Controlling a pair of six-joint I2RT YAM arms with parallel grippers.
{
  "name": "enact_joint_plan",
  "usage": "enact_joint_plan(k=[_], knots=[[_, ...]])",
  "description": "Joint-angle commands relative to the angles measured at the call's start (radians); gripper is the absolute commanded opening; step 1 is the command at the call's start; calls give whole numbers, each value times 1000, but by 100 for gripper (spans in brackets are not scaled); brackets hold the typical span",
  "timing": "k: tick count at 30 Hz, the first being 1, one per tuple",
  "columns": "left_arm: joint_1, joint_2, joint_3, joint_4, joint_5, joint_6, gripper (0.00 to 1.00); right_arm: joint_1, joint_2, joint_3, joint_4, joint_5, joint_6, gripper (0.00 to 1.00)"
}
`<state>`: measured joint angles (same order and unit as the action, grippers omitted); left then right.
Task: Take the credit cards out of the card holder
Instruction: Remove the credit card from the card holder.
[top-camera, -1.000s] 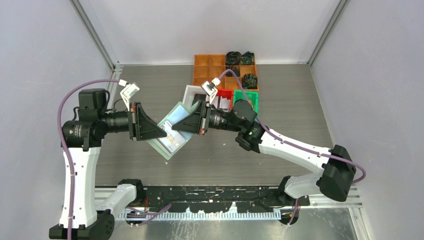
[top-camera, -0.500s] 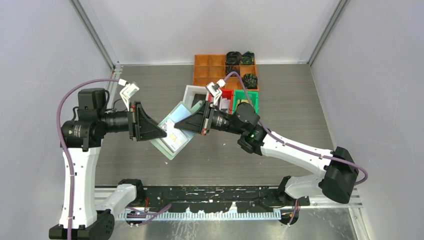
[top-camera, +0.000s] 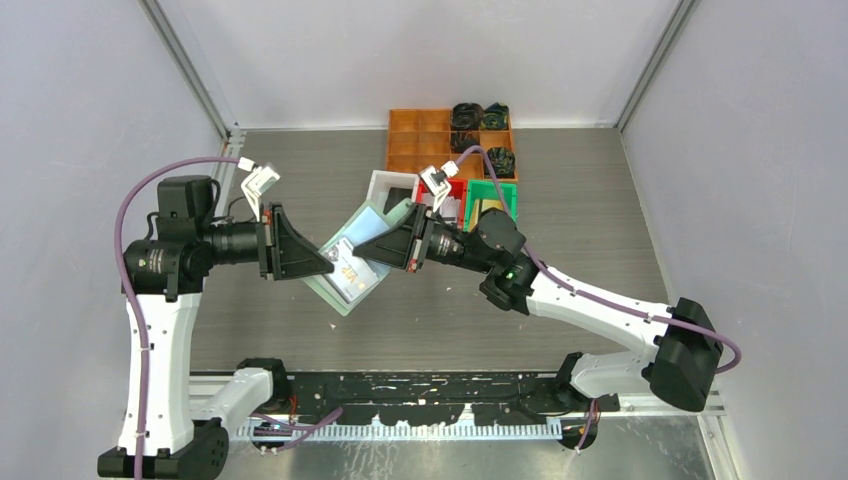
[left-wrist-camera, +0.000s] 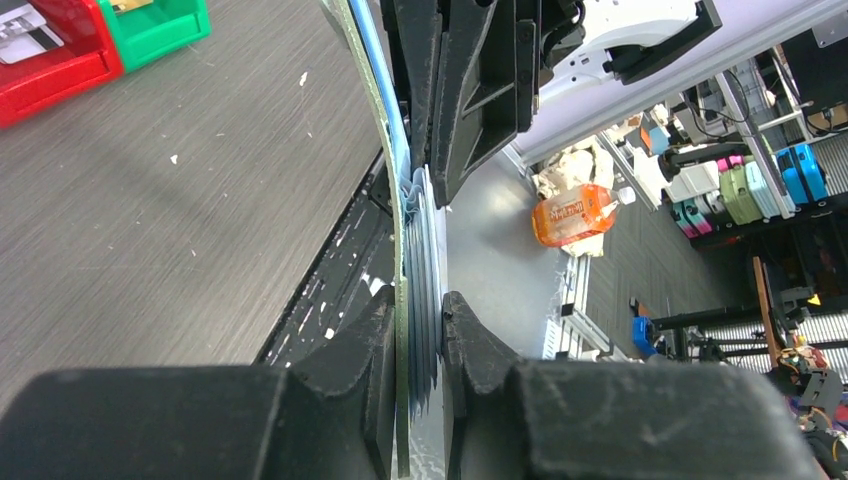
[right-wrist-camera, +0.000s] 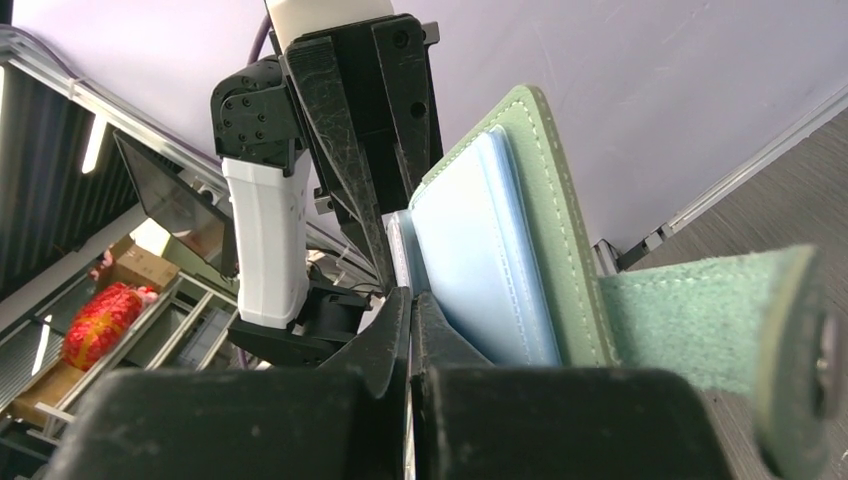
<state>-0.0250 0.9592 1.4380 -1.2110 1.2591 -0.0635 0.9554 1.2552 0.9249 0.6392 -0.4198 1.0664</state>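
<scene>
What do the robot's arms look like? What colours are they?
Each arm has white shells with black joints and black, wedge-shaped jaws. A purple cable loops along the left arm and another along the right arm, which shows a small green light.

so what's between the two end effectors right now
The open card holder, held in mid-air. The left end effector clamps one edge, and the right end effector is shut at its pockets. The top view shows it.

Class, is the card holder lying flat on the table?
No, the left end effector and right end effector hold the card holder aloft.
</scene>
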Motion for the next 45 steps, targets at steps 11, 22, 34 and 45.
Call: enact_joint_plan(k=[11, 22, 34, 45], knots=[[-6, -31, 17, -211, -126, 543, 0, -84, -76, 466, -918, -223, -754, 89], [-65, 80, 45, -528, -310, 995, 0, -32, 99, 590, -988, -382, -1054, 99], [-160, 124, 76, -541, -369, 1013, 0, 60, 291, 659, -986, -437, -1154, 100], [-185, 96, 94, -555, -343, 994, 0, 66, 372, 658, -850, -502, -1068, 66]])
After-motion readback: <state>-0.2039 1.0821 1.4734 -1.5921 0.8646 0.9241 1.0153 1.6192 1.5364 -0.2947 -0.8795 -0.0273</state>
